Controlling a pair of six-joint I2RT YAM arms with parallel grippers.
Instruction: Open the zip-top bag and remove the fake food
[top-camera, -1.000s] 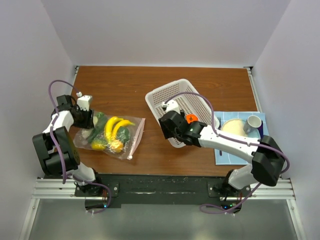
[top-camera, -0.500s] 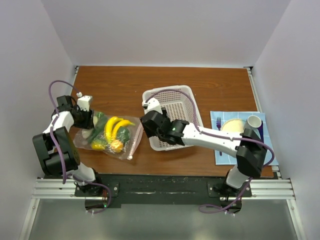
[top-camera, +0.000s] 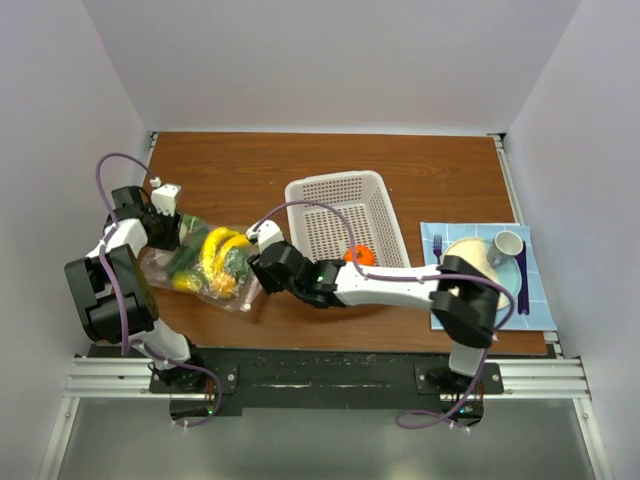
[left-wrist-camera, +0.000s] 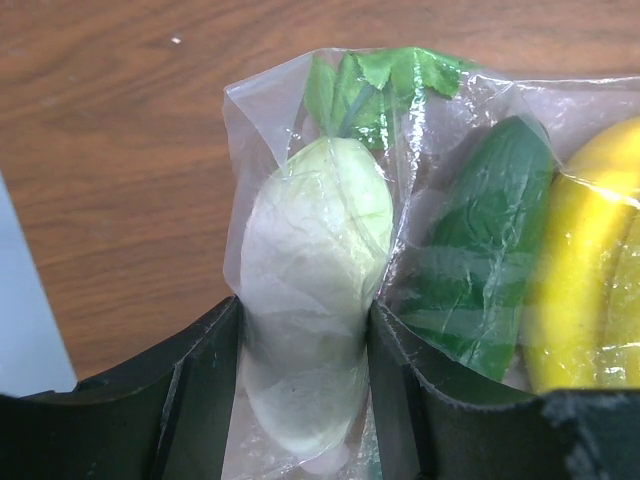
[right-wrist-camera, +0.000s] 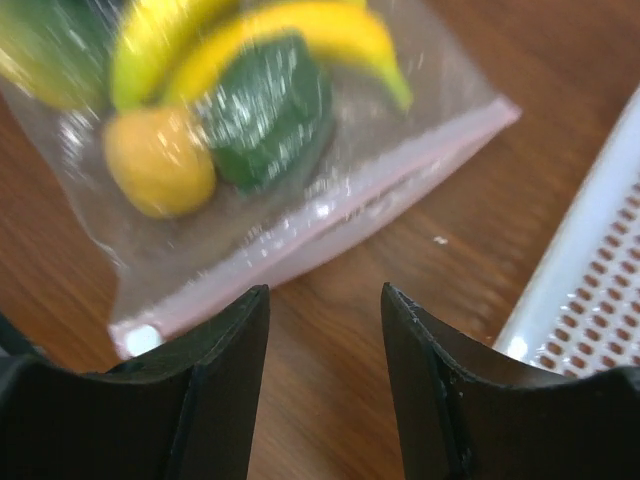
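The zip-top bag (top-camera: 205, 268) lies on the table at the left, holding the fake food: yellow bananas (top-camera: 218, 243), green pieces and a small orange one. My left gripper (top-camera: 172, 232) is shut on the bag's far left corner. In the left wrist view its jaws (left-wrist-camera: 305, 330) pinch a whitish-green vegetable (left-wrist-camera: 315, 250) through the plastic, beside a dark green piece (left-wrist-camera: 480, 250) and a banana (left-wrist-camera: 590, 260). My right gripper (top-camera: 258, 272) is open and empty just right of the bag. In the right wrist view it (right-wrist-camera: 325, 300) hovers over bare wood just short of the pink zip strip (right-wrist-camera: 330, 215).
The white perforated basket (top-camera: 340, 190) stands right of the bag; its rim shows in the right wrist view (right-wrist-camera: 590, 290). A blue mat with a beige plate (top-camera: 470, 255), a purple fork and a grey cup (top-camera: 508, 243) lies at the far right.
My right arm has swung left from over the basket to the bag's zip edge. The left gripper keeps its hold, and the bag has shifted a little to the left.
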